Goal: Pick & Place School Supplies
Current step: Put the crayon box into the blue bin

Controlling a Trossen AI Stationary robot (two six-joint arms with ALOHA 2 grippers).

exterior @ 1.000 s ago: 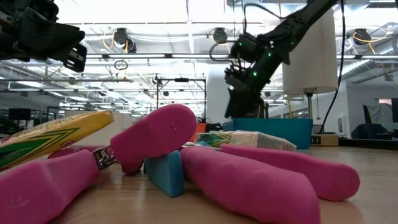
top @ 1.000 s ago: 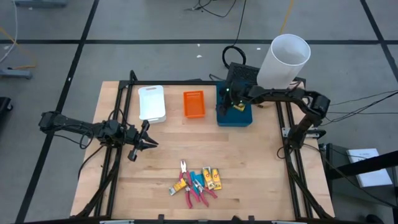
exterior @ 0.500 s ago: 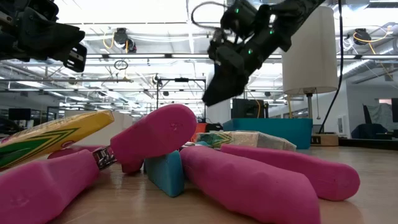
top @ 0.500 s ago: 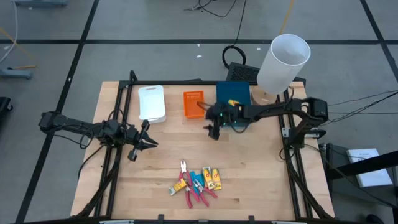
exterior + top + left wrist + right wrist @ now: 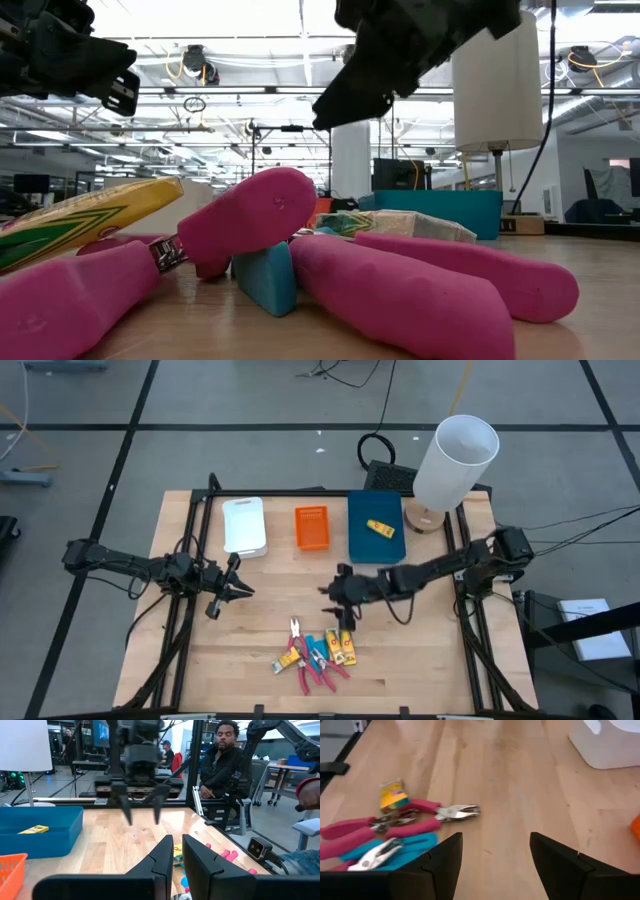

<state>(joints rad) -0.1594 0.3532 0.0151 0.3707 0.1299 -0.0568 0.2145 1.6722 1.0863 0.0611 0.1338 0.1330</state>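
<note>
The school supplies lie in a pile (image 5: 316, 652) near the table's near edge: pink-handled pliers (image 5: 420, 817), a blue-handled tool (image 5: 395, 851) and yellow packets (image 5: 392, 795). In the low view the pink handles (image 5: 400, 285) fill the foreground. One more yellow packet (image 5: 379, 527) lies in the blue tray (image 5: 362, 545). My right gripper (image 5: 345, 603) hovers open above the table, just on the far right side of the pile, fingers pointing left and slanting down (image 5: 141, 802). My left gripper (image 5: 235, 588) waits shut at the table's left side.
A white tray (image 5: 244, 525), an orange tray (image 5: 313, 527) and the blue tray stand in a row along the far edge. A tall white lamp (image 5: 455, 460) stands at the far right corner. People sit beyond the table (image 5: 222, 755).
My right gripper has left the blue tray and swung toward the table's near edge and leftward, rising a little and just reaching the far edge of the pile of supplies. The yellow packet stays lying in the blue tray. The pile has not moved.
</note>
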